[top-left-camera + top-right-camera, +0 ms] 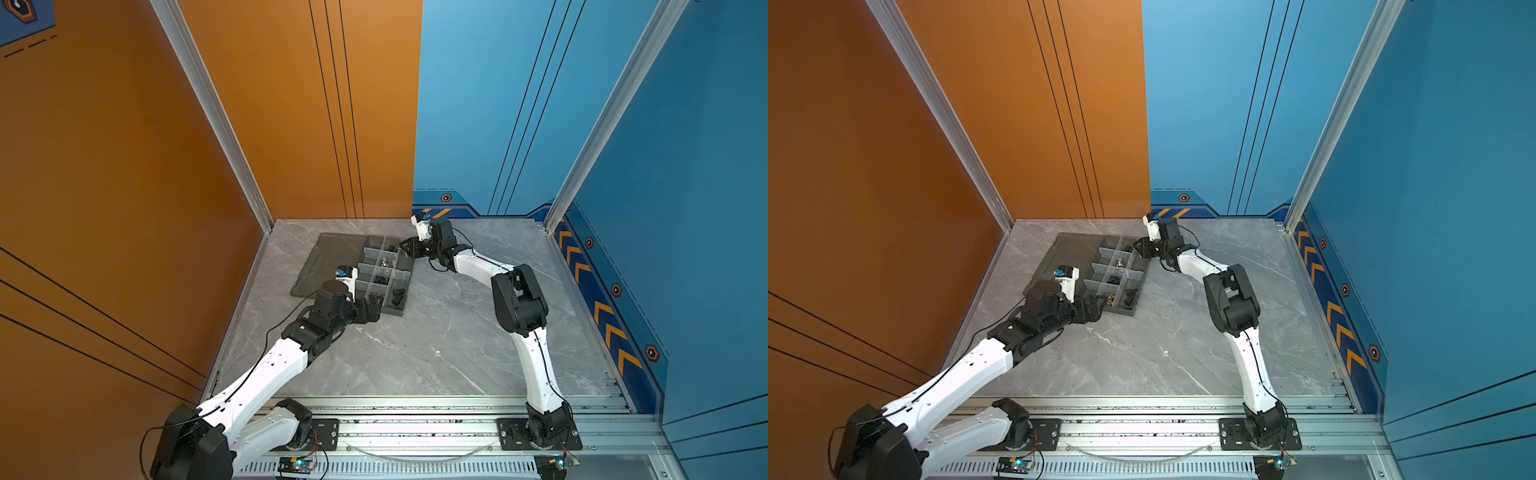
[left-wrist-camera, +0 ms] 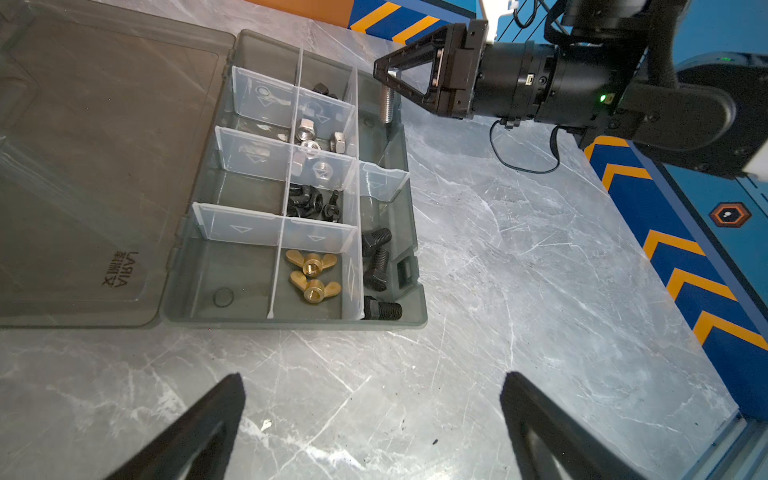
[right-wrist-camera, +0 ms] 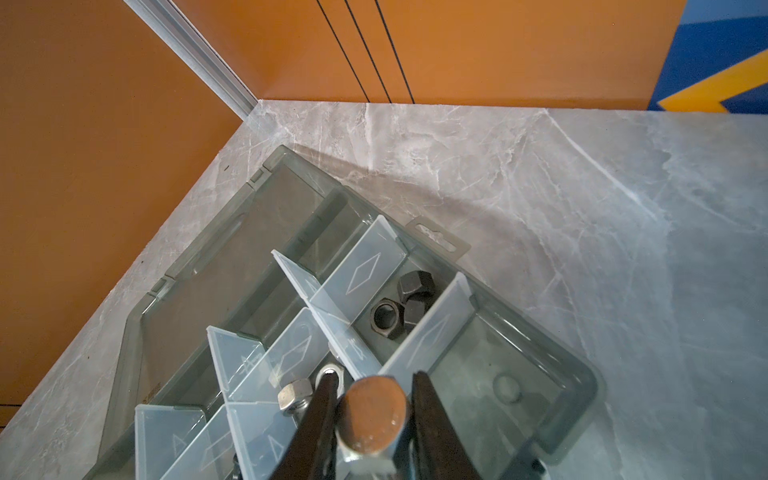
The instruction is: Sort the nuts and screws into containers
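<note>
Over the tray's point(image 2: 291, 324) far corner, the right gripper point(image 2: 380, 77) is gripping a silver screw point(image 2: 387, 107) while the left gripper point(image 2: 372, 380) is hovering open by its near edge

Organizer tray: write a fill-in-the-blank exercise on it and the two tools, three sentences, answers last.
The right tool is shut on a ____ screw.
The left tool stands ____, holding nothing.
____ brass wing nuts share one cell of the tray.
Missing words: silver; open; two.
</note>
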Controlling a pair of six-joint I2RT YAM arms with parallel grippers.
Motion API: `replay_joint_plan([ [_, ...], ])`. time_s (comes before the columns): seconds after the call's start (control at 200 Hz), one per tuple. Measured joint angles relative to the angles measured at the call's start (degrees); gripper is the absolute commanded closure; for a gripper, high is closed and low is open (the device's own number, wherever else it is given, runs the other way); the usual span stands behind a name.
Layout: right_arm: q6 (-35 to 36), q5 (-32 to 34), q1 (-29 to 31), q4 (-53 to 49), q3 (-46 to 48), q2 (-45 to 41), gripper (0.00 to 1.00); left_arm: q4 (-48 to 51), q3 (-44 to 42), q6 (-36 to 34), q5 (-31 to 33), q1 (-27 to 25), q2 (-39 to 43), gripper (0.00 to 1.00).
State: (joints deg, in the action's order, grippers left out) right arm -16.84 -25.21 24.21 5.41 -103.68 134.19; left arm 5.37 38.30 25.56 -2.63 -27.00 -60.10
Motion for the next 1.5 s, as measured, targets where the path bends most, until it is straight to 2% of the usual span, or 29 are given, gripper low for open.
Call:
replay_joint_plan([
  [0.3,-0.17,-0.04,-0.39,-1.05,0.0,0.42,0.72,-2.8,-2.29,0.02,-0.68,0.0,0.28,0.02],
  [0.37,-0.37,-0.07,-0.44,-1.4,-0.02,0.42,0.59,-3.04,-2.73,0.0,-0.68,0.0,0.74,0.02],
  [0.431,-0.42,-0.13,-0.48,-1.51,0.0,0.42,0.54,-3.39,-2.73,-0.02,-0.68,0.0,1.18,0.02],
  [0.791,-0.59,-0.26,-1.25,-1.49,2.82,-0.85,0.46,-3.85,-2.73,-0.87,-0.42,0.0,1.9,0.02],
  [0.951,2.58,-0.28,-2.01,-6.05,8.35,-6.84,0.46,-0.83,-2.34,-2.4,1.31,0.0,3.26,0.02],
  [1.251,13.99,0.52,-3.32,-17.46,18.34,-26.8,0.43,2.12,-1.86,-6.36,10.21,0.35,8.22,0.02],
  [1.502,16.9,2.95,-6.88,-23.19,27.41,-36.09,0.41,1.79,-1.86,-11.85,16.17,3.76,7.48,0.02],
])
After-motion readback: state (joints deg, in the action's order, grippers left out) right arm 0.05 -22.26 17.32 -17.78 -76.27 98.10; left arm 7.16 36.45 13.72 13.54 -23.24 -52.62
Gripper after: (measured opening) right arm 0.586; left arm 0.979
